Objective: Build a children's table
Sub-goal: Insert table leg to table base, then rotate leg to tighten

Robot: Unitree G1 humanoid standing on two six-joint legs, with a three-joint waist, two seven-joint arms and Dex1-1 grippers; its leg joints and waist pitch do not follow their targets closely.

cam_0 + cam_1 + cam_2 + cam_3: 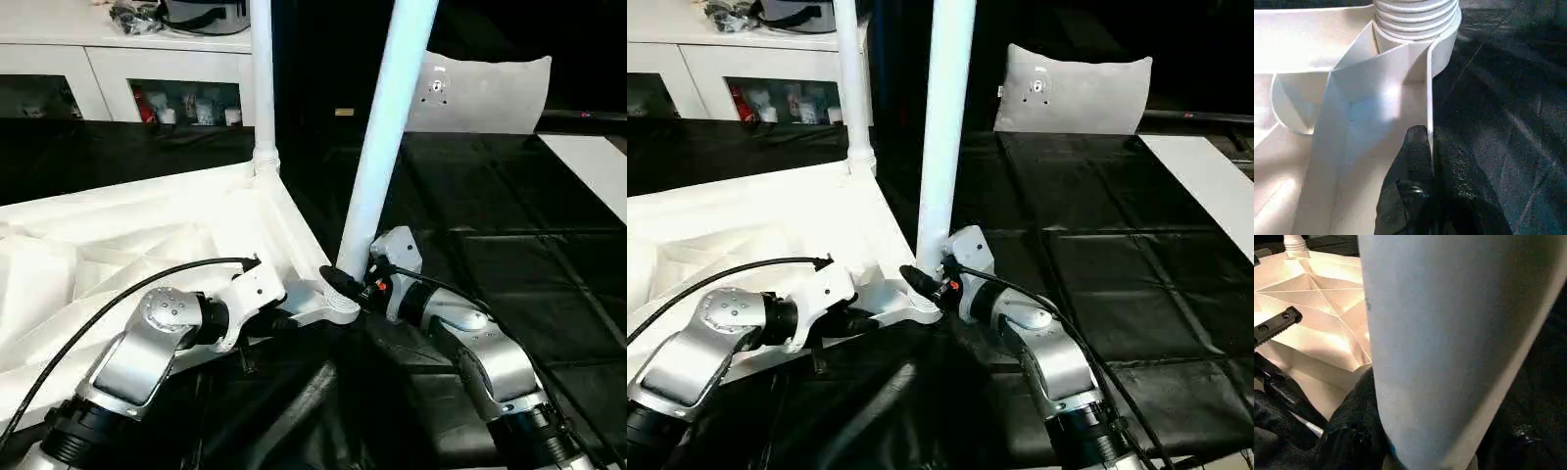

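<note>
My right claw (361, 284) grips the foot of a white leg (387, 137), which leans slightly and rises out of the near corner socket (331, 304) of the upturned tabletop (118, 245). My left claw (1420, 147) is pinched shut on the tabletop's thin raised rim (1429, 98), just beside that same socket. At the far corner a second leg (262, 78) stands upright in its socket. The tabletop lies to my left on the black worktop (1136, 264). To my right the worktop is bare, out to a grey-white pillow-like bag (1073, 90) at the back and a flat white board strip (1210, 186) at the right edge.
</note>
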